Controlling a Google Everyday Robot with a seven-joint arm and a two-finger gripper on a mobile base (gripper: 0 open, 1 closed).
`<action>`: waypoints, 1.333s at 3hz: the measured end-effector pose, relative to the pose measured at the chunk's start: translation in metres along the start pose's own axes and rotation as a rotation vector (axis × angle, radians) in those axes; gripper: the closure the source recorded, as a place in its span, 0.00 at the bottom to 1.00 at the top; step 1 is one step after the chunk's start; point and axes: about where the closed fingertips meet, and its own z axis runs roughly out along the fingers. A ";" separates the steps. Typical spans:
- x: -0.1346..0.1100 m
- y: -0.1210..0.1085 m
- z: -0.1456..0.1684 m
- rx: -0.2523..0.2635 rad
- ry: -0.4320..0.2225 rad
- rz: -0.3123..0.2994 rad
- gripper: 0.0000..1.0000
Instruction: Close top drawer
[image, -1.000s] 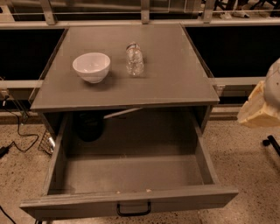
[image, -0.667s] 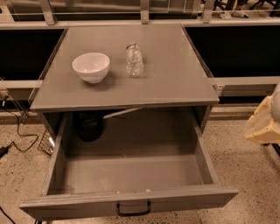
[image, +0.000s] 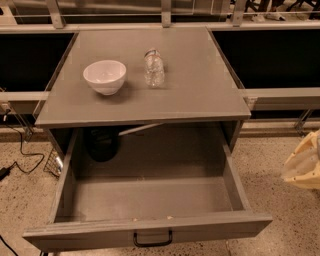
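Top drawer (image: 150, 202), drawn out almost to its full travel from beneath the table (image: 200, 87) and standing open toward the camera, its interior bare but for something dark at the back left and a few pale specks near the front wall; the black bar handle (image: 152, 239) on the front panel is untouched. Judged from this position the task has not begun in effect: the whole closing stroke is left, and nothing yet bears on the panel or the handle. A dark rounded object (image: 102, 144) sits inside the drawer, in its shadowed back left part; what it is cannot be made out. On the table stand a white bowl (image: 104, 76) and, just beside it to the right, a clear plastic bottle (image: 154, 67). The claw (image: 304, 162) appears only as a cream-coloured form cut by the right margin, over the speckled floor (image: 280, 200) and well apart from the drawer — whether it is spread or pressed together cannot be told. Compared with the earlier frames, the claw has sunk lower along the right margin, from about table height to the level of the drawer's side wall — drawer, bowl and bottle are unchanged.
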 end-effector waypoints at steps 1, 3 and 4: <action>0.003 0.012 -0.014 0.003 -0.012 -0.008 1.00; 0.029 0.085 -0.016 -0.058 -0.041 -0.011 1.00; 0.037 0.115 0.007 -0.087 -0.064 -0.015 1.00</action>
